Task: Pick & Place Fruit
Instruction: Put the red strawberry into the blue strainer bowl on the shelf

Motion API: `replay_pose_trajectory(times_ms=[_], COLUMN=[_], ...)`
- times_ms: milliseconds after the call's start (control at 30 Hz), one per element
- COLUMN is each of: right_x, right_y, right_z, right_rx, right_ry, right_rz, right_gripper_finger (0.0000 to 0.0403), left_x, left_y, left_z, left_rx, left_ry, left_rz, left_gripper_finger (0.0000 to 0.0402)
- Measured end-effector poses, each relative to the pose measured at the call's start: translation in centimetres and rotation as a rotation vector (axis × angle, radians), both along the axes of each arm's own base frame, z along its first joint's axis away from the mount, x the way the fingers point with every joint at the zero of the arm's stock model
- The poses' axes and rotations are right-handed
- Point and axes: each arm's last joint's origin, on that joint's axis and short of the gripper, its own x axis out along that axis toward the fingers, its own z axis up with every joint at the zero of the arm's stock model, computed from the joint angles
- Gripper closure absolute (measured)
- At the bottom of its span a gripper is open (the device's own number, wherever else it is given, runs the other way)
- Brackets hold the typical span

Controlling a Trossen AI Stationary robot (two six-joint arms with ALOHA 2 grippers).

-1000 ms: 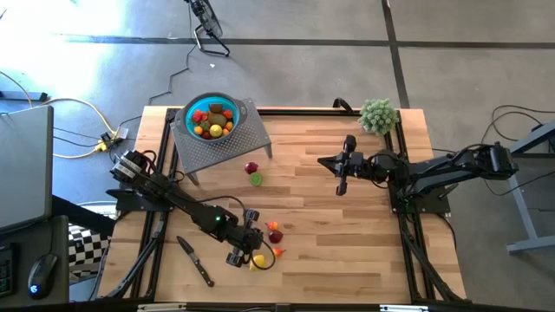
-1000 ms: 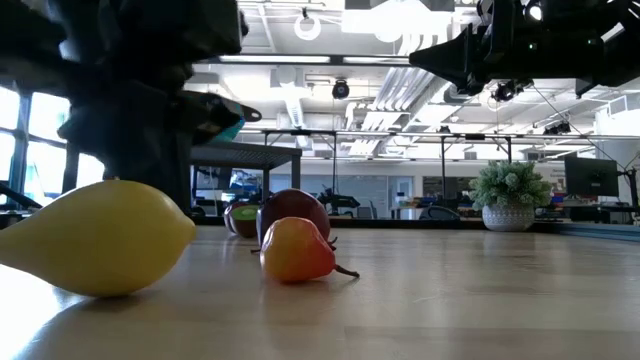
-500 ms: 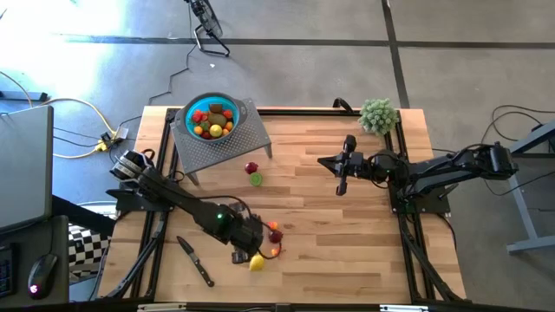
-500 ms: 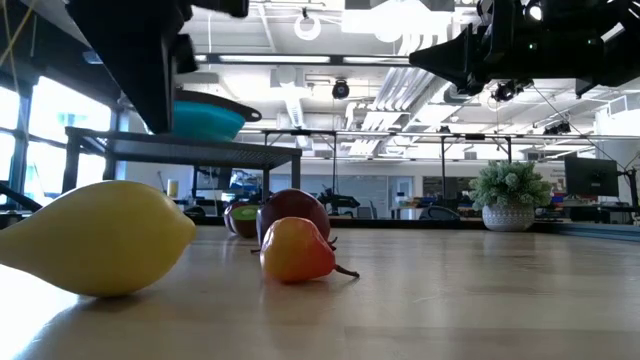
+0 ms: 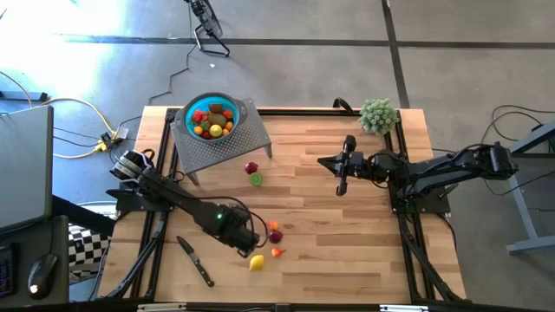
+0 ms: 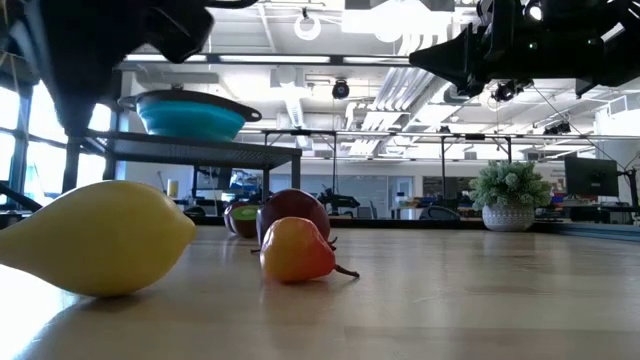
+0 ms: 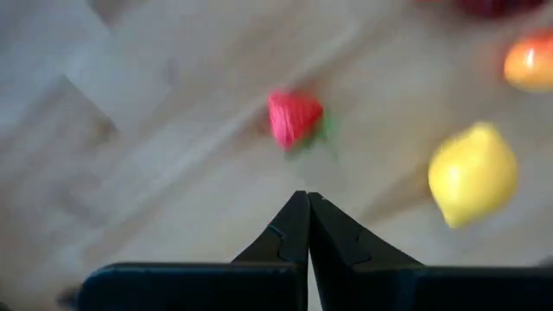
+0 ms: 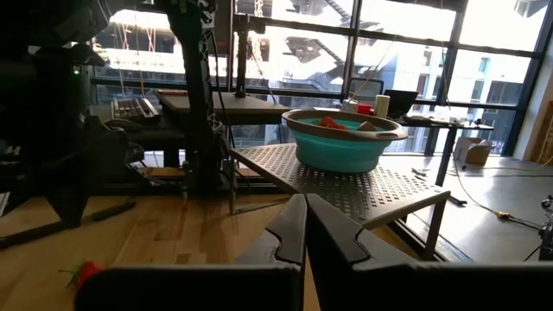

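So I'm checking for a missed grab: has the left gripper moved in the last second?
Yes. In the high view the left gripper has pulled back from the yellow lemon, toward the knife.

Fruit lies in the bowl and loose on the tabletop, with one arm at each side.

The bowl (image 5: 209, 118) sits on a perforated stand (image 5: 227, 140) at the tabletop's (image 5: 347, 243) far left corner; a plant ball (image 5: 378, 115) stands at the far right corner. Two fruits (image 5: 253, 173) lie just in front of the stand. Nearer the front edge lies a lemon (image 5: 257, 263), beside a strawberry (image 5: 277, 252), with the left gripper (image 5: 241, 252) above them. A knife (image 5: 195, 260) lies left of these. The right gripper (image 5: 342, 186) hangs right of centre.
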Motion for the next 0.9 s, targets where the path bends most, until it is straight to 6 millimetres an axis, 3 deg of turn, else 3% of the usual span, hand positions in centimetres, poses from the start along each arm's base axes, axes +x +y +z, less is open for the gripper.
replay_pose_trajectory(times_ms=[200, 433, 800, 900], right_x=[0.0, 0.0, 0.0, -0.1], right_y=[0.0, 0.0, 0.0, 0.2], right_z=[0.0, 0.0, 0.0, 0.1], right_rx=[0.002, 0.015, 0.043, 0.035], right_ry=[0.0, -0.003, -0.004, -0.009], right_rz=[0.0, 0.002, 0.006, 0.094], right_gripper_finger=[0.04, 0.04, 0.04, 0.04], left_x=[-0.1, 0.0, 0.6, 1.0], left_y=[-0.4, -0.2, 3.1, 4.1], left_z=[0.0, 0.0, -0.1, -0.1], left_rx=[-0.114, -0.063, 0.046, 0.034], left_ry=[0.055, 0.027, 0.075, 0.079], left_rz=[-0.01, -0.06, -0.128, -0.11], left_gripper_finger=[0.0401, 0.0401, 0.0401, 0.0401])
